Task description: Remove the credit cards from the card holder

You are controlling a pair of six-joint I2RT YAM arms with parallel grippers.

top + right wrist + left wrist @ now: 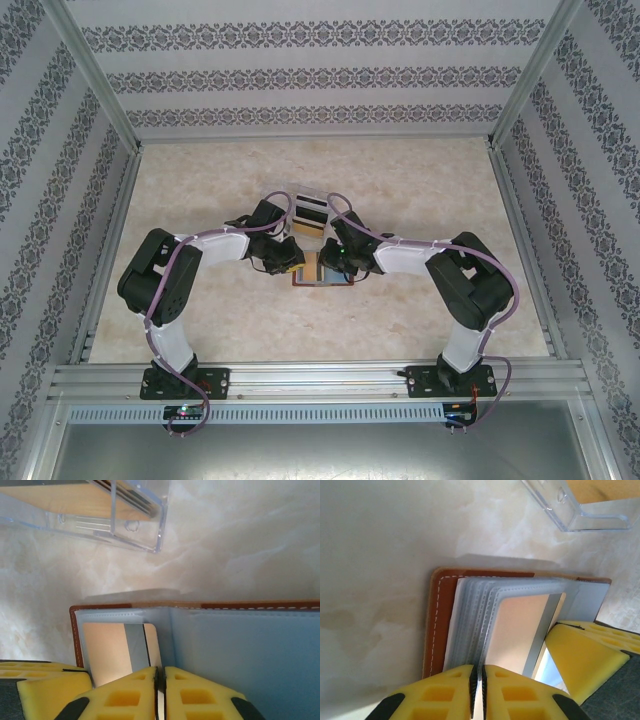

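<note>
A brown leather card holder [322, 281] lies open on the marble table, its clear sleeves fanned out [470, 620]. One tan credit card with a grey stripe [117, 650] sits in a sleeve on the left half [517, 630]. My left gripper [479, 680] is shut on the near edge of a sleeve. My right gripper [160, 680] is shut on a thin pale edge at the card's corner, and my left gripper's yellow finger [580, 655] reaches the card's other end. In the top view both grippers [292, 258] [340, 258] meet over the holder.
A clear acrylic tray [308, 212] with a tan card at the front stands just behind the holder [135, 520] [590, 510]. The holder's right half is a bare blue-grey sleeve [250, 655]. Metal frame rails line the table's sides.
</note>
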